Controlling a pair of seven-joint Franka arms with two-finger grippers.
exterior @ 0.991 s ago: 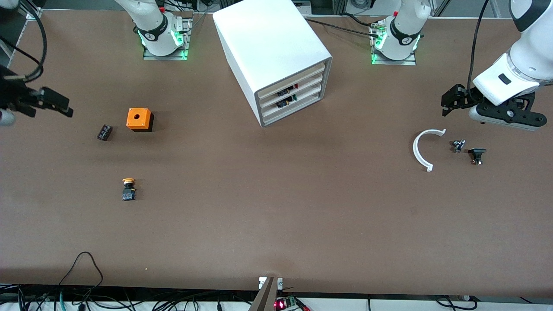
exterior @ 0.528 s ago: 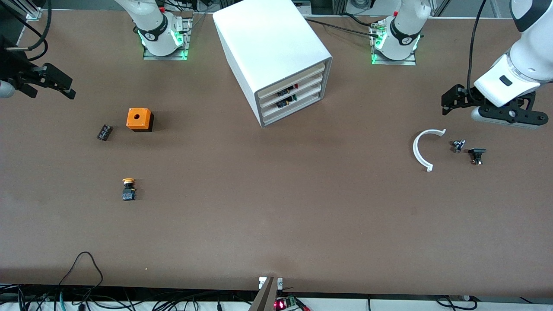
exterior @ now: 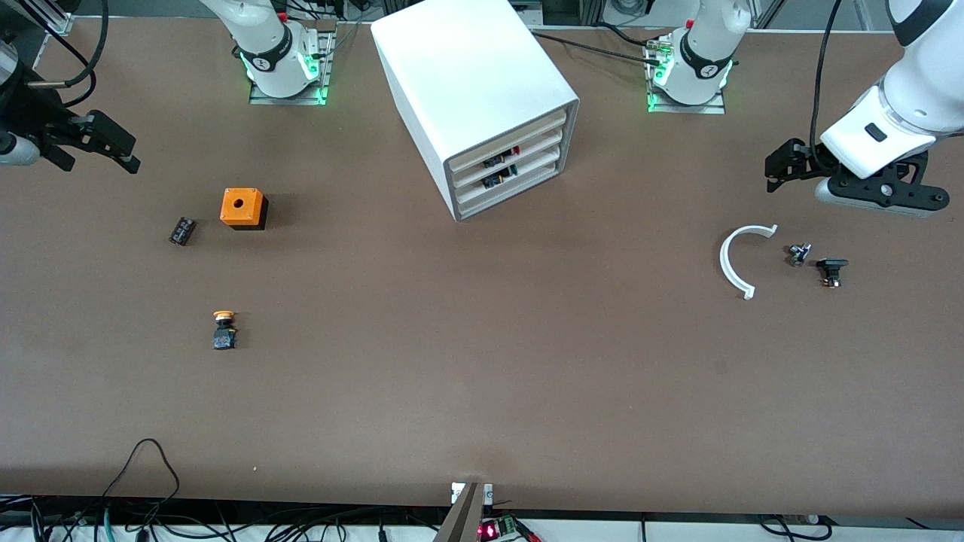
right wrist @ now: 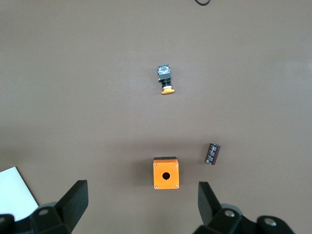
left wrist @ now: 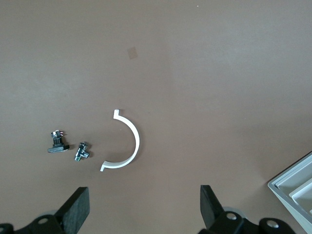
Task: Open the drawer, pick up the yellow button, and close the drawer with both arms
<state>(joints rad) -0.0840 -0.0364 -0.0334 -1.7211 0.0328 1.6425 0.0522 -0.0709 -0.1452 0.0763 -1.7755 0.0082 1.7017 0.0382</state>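
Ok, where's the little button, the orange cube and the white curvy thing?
button [exterior: 224, 316], front view, on its orange-yellow cap.
orange cube [exterior: 242, 207], front view, on its top face by the hole.
white curved piece [exterior: 724, 263], front view, on the middle of the arc.

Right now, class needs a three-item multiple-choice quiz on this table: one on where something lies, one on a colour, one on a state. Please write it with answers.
1. Where does the button lie?
A. in a drawer
B. on the table, nearer the front camera than the orange cube
C. on the cabinet

2. What colour is the curved arc piece?
A. white
B. orange
C. black

3. How are the cabinet's drawers?
A. top one pulled out
B. all pushed in
C. all removed

Answers:
1 B: the button sits on the bare table, lower in the front view than the orange cube.
2 A: the arc piece is white.
3 B: every drawer front sits flush in the cabinet.
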